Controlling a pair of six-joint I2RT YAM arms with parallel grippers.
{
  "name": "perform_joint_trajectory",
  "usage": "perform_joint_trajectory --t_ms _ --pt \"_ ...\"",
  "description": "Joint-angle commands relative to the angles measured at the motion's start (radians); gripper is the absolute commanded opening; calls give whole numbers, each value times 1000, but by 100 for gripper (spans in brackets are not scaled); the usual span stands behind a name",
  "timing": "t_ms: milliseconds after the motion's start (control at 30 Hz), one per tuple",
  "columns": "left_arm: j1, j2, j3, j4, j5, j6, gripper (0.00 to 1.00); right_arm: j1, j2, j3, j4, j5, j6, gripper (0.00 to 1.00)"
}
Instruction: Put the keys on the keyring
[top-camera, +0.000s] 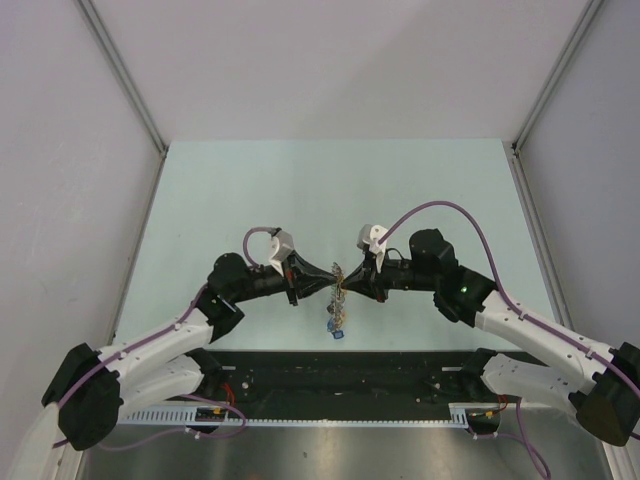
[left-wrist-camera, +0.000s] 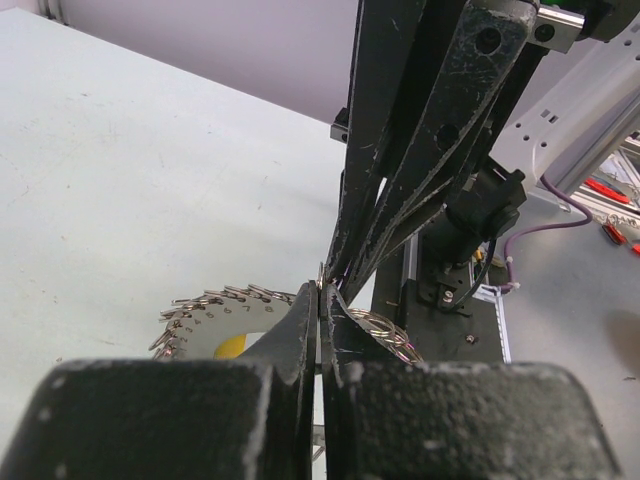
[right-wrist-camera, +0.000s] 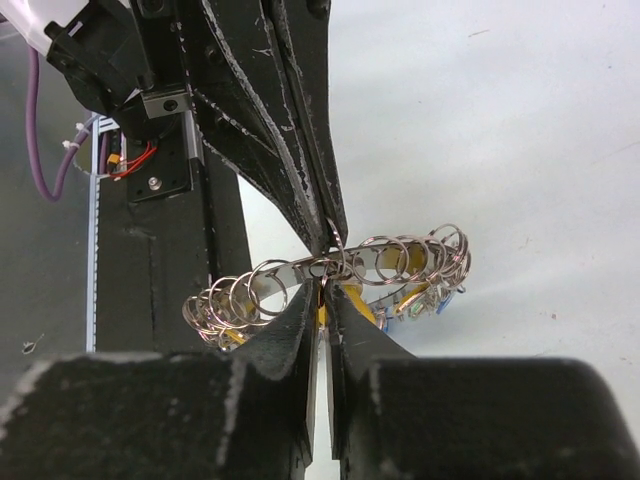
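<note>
Right gripper (right-wrist-camera: 322, 292) squeezed almost shut on the keyring (right-wrist-camera: 385, 262), left gripper (left-wrist-camera: 320, 296) tip to tip with it, apparently clamping the same rim, keys (top-camera: 337, 322) dangling below.

Bright, even, diffuse light with faint shadows; wrist-view foregrounds are softly blurred.

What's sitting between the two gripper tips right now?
The keyring, pinched from both sides by the left gripper and right gripper, keys dangling beneath. The top view shows it; both wrist views confirm.
</note>
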Motion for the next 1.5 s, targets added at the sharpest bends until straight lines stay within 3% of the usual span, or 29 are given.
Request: perform_joint_trajectory --t_ms 0,167,300,500,667,900,1000,1100,1467 --pt "-5 -41 19 95 9 -10 0 4 -6 2 44 -14 10 3" --pt "-5 -60 13 77 -5 -9 0 4 -11 4 37 -5 0 0" --pt "-5 -89 21 -5 -24 23 18 4 -23 7 18 0 -23 0" --pt "10 -144 88 -261 -31 130 30 5 -23 33 -34 12 -78 0" --pt "49 -100 205 -519 93 252 45 5 -18 50 -69 18 -116 0" --pt "73 47 370 -781 289 558 63 7 -32 53 -94 21 -138 0" --pt "73 99 410 -841 349 684 62 8 -37 53 -95 20 -139 0" --pt "73 162 426 -849 392 752 54 8 -37 53 -94 14 -142 0" --pt "41 310 467 -775 458 746 35 7 -29 53 -91 -2 -145 0"
